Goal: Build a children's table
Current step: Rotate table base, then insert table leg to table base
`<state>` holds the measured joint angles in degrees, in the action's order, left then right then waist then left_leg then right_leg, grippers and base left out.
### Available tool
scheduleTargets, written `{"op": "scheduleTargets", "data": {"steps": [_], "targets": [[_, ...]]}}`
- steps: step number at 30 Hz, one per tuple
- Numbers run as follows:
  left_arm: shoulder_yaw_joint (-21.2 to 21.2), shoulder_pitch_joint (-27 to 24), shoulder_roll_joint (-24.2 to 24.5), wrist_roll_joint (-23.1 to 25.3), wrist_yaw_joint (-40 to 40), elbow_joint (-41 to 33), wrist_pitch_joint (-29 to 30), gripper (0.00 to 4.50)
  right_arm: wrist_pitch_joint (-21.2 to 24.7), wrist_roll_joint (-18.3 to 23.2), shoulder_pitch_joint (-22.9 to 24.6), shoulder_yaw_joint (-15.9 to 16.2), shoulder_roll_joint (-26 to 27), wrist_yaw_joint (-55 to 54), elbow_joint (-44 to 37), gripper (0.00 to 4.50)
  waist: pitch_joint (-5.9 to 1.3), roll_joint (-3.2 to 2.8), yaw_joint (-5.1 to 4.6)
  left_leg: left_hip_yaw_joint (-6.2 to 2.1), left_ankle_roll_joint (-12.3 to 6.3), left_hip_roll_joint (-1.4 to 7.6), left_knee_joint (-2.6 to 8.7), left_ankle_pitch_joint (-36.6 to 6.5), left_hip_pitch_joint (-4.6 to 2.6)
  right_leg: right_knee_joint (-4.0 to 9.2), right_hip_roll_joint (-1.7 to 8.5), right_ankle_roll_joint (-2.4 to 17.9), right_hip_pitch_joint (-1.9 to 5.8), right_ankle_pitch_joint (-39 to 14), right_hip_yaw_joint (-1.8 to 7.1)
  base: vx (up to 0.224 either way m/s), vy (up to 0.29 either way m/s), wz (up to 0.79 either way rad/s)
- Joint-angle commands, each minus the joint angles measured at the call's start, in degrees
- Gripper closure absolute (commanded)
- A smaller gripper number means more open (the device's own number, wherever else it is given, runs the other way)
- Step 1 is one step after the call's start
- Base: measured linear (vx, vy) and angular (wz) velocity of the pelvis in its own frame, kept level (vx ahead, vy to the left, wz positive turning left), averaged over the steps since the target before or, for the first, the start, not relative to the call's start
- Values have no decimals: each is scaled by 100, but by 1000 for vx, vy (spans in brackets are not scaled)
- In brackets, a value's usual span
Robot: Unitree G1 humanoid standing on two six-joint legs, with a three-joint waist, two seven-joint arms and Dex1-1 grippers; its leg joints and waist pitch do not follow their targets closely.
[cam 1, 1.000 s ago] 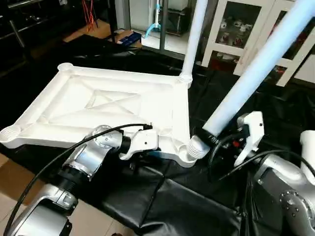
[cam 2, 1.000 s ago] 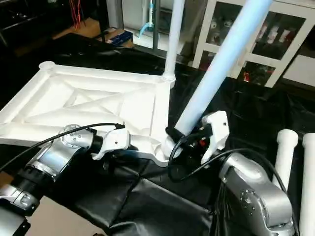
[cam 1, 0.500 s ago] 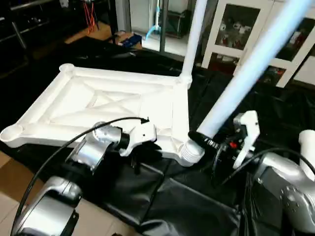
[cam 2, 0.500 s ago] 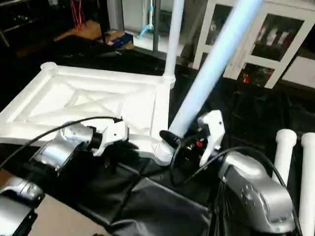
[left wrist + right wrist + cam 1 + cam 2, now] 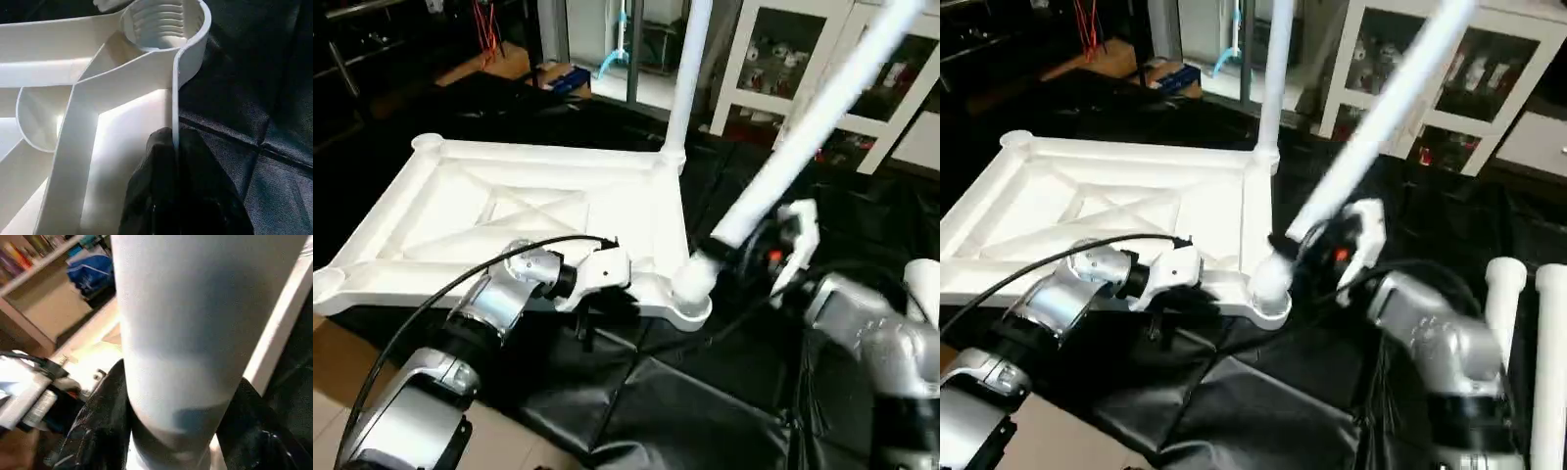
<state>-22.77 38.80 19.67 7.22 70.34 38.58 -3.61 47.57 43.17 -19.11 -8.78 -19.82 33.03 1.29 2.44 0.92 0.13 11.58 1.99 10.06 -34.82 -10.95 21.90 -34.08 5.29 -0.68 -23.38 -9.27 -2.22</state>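
Tabletop (image 5: 538,211) upside down on black-covered surface (image 5: 685,411). One leg (image 5: 1278,78) standing in far socket. Second leg (image 5: 803,132) pinched by right pincer (image 5: 744,250), tilted at near socket (image 5: 690,294), unseated. Left pincer (image 5: 173,161) clamping tabletop rim. Two spare legs (image 5: 1506,304) lying right, not yet fitted.

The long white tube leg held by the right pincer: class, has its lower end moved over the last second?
Yes. The long white tube leg has brought its lower end onto the near corner socket of the white plastic tabletop.
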Motion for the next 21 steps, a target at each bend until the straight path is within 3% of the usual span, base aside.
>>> {"op": "scheduleTargets", "data": {"steps": [1,12,16,21], "targets": [[-211,-147,30,196,56,185,124,450,278,206,-158,-235,-41,14,205,265,-377,64,27,-104,-329,288,406,-788,-128,313,289,1500,244,-987,178,0,0,0],[-214,-127,54,199,77,83,173,450,773,516,-286,-448,-174,67,459,265,-389,101,46,-101,-257,292,404,-813,-125,315,298,1484,246,-1027,174,0,0,0],[-218,-160,81,192,82,19,188,450,463,14,-279,-58,-274,58,328,265,-386,97,48,-103,-201,297,409,-821,-129,312,298,1458,235,-1078,171,0,0,0],[-248,-179,124,226,97,-22,180,450,387,-169,-212,236,-253,85,113,265,-386,104,41,-102,-219,294,409,-820,-125,313,295,1445,237,-1046,176,0,0,0]]}}
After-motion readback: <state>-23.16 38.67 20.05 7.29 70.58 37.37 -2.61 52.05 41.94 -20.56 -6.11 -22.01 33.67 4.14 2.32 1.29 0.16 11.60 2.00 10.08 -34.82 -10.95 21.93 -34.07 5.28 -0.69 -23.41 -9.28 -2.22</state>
